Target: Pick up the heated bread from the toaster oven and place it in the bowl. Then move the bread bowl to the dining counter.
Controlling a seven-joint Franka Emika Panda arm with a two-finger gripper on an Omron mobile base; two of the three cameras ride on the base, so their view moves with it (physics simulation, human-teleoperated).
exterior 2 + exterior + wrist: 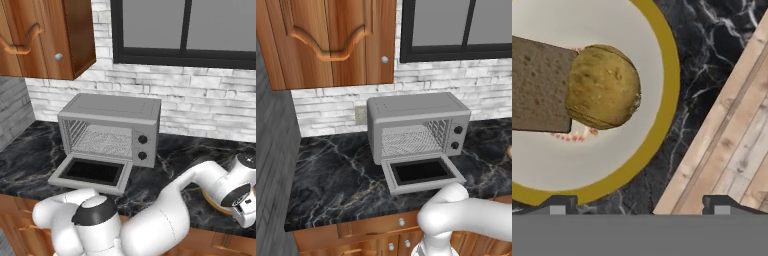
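Note:
The bowl (668,95), cream inside with a gold rim, sits on the black marble counter near its front edge. Inside it lies the heated bread (604,87), a rounded golden-brown lump, touching a flat dark brown square piece (537,85). My gripper (640,207) hangs just above the bowl's near rim, open, with its fingertips (559,205) wide apart and nothing between them. In the right base view the hand (241,200) hovers over the bowl's edge (214,204) at the far right. The toaster oven (416,125) (110,127) stands with its door dropped open and its wire rack bare.
The black marble counter (341,175) runs along a white brick wall (210,100) under a dark window. A wooden wall cabinet (331,40) hangs at the upper left. Beyond the counter's front edge, wooden planks (732,150) show in the hand view.

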